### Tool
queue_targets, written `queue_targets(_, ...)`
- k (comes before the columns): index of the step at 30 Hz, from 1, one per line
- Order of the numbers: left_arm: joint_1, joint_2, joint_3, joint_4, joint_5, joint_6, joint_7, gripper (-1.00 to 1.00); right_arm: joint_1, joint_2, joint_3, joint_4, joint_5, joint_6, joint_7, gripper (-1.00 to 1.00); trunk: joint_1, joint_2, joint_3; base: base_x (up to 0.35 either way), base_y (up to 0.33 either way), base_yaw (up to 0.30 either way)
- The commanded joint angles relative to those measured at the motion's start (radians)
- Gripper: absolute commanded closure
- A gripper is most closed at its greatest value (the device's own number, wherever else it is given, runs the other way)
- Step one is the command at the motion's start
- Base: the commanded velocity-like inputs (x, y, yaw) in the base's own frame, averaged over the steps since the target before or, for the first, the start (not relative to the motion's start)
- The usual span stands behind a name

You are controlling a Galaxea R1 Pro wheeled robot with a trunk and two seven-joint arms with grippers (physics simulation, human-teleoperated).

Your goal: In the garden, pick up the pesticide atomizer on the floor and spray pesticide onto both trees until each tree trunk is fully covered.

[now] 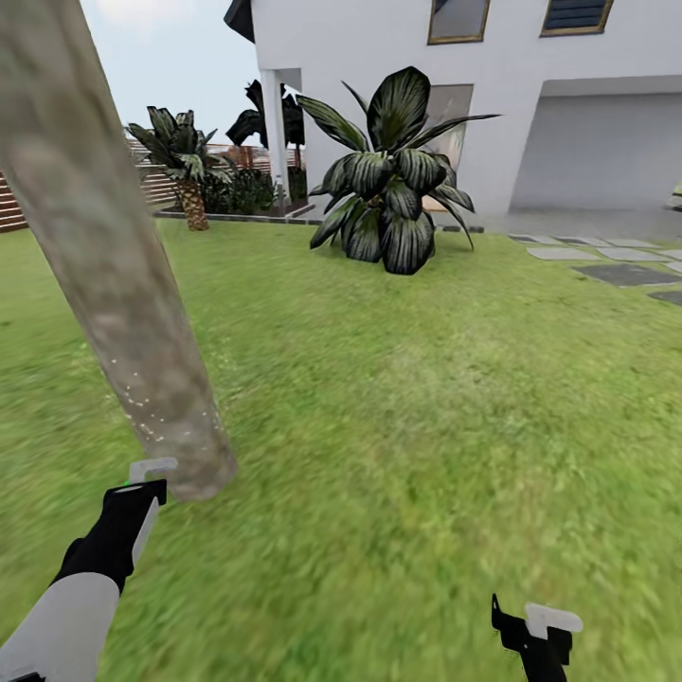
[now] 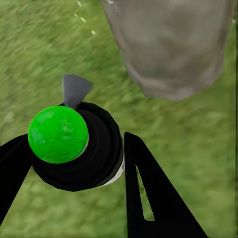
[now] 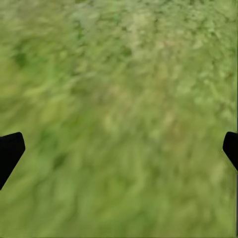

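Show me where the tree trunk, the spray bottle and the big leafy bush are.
tree trunk (image 1: 142, 360), head view, mid bark above the flared base.
pesticide atomizer (image 2: 58, 134), left wrist view, its green top, between the gripper fingers.
leafy bush (image 1: 388, 180), head view, central leaves.

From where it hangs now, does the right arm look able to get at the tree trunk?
Probably not as it stands: the right gripper hangs open over bare lawn, well apart from the tree trunk, which stands beside the left gripper holding the atomizer.

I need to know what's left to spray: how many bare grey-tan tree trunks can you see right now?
1. The tree trunk leans up from the lawn just ahead of the left pincer, which holds the pesticide atomizer. A second trunk may stand outside the camera's field.
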Motion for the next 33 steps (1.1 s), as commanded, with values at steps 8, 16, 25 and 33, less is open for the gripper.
queue_targets(8, 0.000, 0.001, 0.000, 0.000, 0.000, 0.000, 0.002, 1.00, 0.000, 0.000, 0.000, 0.000, 0.000, 0.000, -0.001, -1.00, 0.000, 0.000, 0.000, 0.053, -0.262, 0.177)
queue_targets(16, 0.000, 0.001, 0.000, 0.000, 0.000, 0.000, 0.004, 1.00, 0.000, 0.000, 0.000, 0.000, 0.000, 0.000, -0.001, -1.00, 0.000, 0.000, 0.000, 0.034, -0.273, 0.095)
queue_targets(25, 0.000, 0.001, 0.000, 0.000, 0.000, 0.000, 0.003, 1.00, 0.000, 0.000, 0.000, 0.000, 0.000, 0.000, -0.001, -1.00, 0.000, 0.000, 0.000, 0.095, -0.274, 0.001)
queue_targets(33, 0.000, 0.001, 0.000, 0.001, 0.000, 0.001, 0.003, 1.00, 0.000, 0.000, 0.000, 0.000, 0.000, 0.000, -0.001, -1.00, 0.000, 0.000, 0.000, 0.120, -0.274, 0.200)
